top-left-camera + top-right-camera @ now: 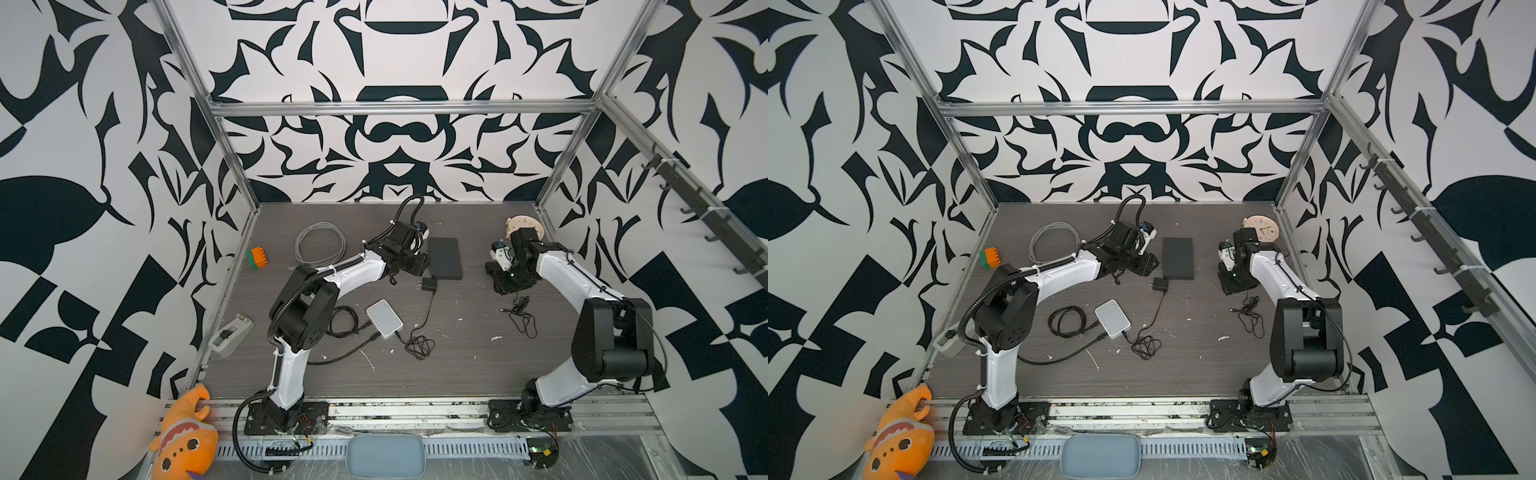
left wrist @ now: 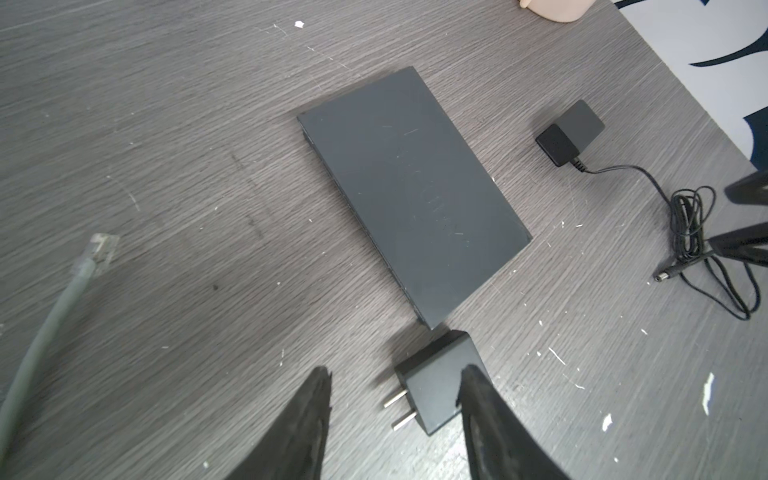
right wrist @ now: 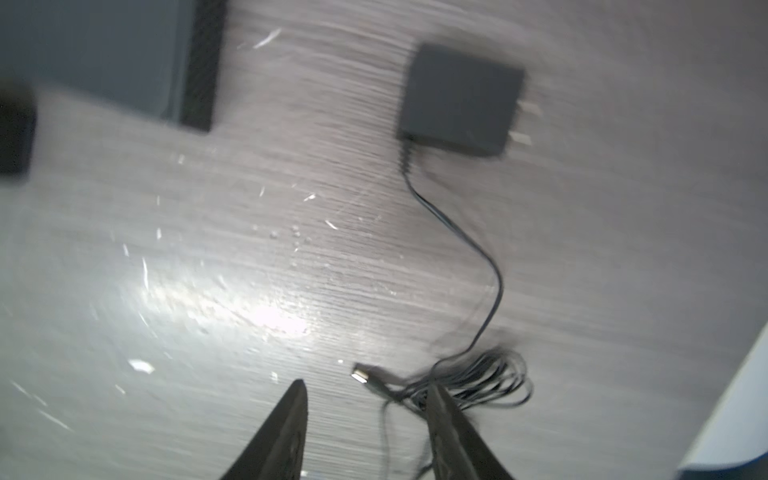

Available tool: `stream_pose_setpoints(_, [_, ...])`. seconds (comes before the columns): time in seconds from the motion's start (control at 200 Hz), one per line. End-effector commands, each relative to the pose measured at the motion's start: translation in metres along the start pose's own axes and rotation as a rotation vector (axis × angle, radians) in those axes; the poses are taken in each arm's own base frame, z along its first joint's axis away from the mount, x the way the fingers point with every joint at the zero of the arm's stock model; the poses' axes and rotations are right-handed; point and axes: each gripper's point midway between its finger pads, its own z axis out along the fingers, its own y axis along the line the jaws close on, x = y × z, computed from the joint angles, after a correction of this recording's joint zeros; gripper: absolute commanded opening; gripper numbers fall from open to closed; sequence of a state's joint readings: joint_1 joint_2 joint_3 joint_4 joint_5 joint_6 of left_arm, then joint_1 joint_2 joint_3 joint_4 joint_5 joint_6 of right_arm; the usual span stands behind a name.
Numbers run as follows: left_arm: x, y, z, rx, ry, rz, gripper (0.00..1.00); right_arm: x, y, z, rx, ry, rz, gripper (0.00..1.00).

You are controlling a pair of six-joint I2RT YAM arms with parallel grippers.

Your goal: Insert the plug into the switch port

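A: Well, in both top views the switch lies flat mid-table; the barrel plug lies loose, well apart, on the right arm's side.
B: Left wrist view?
A: There, left gripper spread, empty, above a pronged adapter; I can't make out the ports.
B: Right wrist?
A: Blurred; right gripper spread, empty, plug just past its tips. I'd pinch the plug's body behind its metal tip, clear of the cable coil, keeping it straight.
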State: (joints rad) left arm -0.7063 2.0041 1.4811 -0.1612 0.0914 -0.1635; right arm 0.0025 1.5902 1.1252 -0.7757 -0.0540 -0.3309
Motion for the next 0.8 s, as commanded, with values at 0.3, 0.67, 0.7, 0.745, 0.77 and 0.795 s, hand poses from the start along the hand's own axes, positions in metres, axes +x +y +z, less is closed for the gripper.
stream_pose_setpoints(0.3, [-0.017,-0.007,-0.026,0.028,-0.01,0.006,0.54,0.056,0.006,0.026,-0.02,0.212,-0.186,0.53])
stream_pose_setpoints(0.67, [-0.009,-0.003,-0.025,0.028,0.009,-0.005,0.54,0.055,-0.01,0.046,0.054,0.203,-0.172,0.56])
stream_pose_setpoints(0.7, [-0.009,-0.003,-0.025,0.028,0.006,-0.004,0.54,0.055,-0.01,0.048,0.052,0.207,-0.171,0.56])
stream_pose_setpoints(0.745, [-0.011,-0.003,-0.026,0.029,0.003,-0.005,0.54,0.056,-0.008,0.053,0.039,0.215,-0.17,0.56])
stream_pose_setpoints(0.77, [-0.01,-0.003,-0.026,0.029,0.005,-0.006,0.54,0.056,-0.007,0.055,0.032,0.218,-0.17,0.55])
stream_pose_setpoints(0.795, [-0.011,-0.003,-0.026,0.029,0.004,-0.006,0.54,0.057,-0.007,0.058,0.026,0.22,-0.168,0.55])
